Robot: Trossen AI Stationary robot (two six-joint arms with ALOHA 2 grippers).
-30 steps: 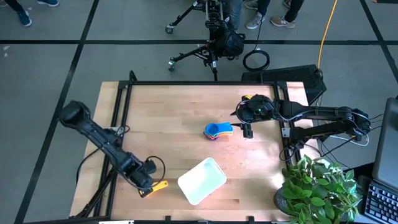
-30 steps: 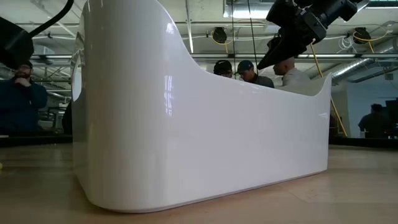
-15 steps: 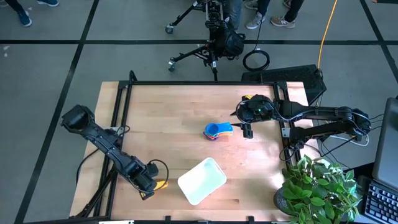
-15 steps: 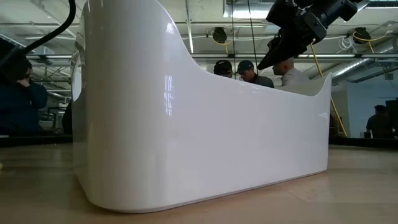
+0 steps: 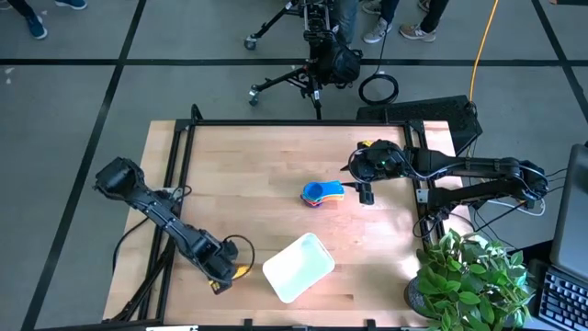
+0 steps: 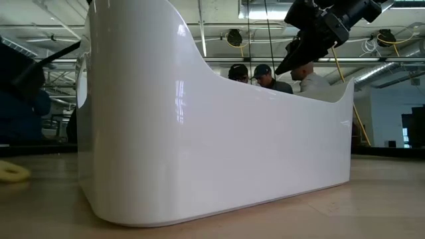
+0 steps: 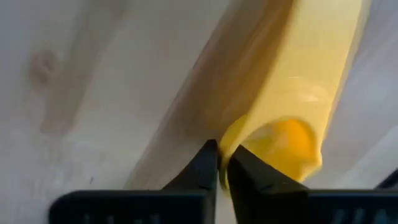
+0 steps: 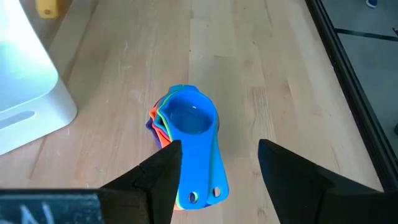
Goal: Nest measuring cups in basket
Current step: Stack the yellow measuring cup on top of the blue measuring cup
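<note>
Over the last second the left tool (image 5: 223,269) has come down near the table's near edge, its fingers pinched together on the yellow measuring cup (image 5: 239,272), now just beside the basket. The right tool (image 5: 365,195) waits, fingers apart, by the nested stack of cups (image 5: 320,194) mid-table. The yellow cup is only just being picked up

Bare table (image 5: 248,165) lies open around the nested measuring cups (image 5: 320,194); the basket (image 5: 298,267) stands well apart.
</note>
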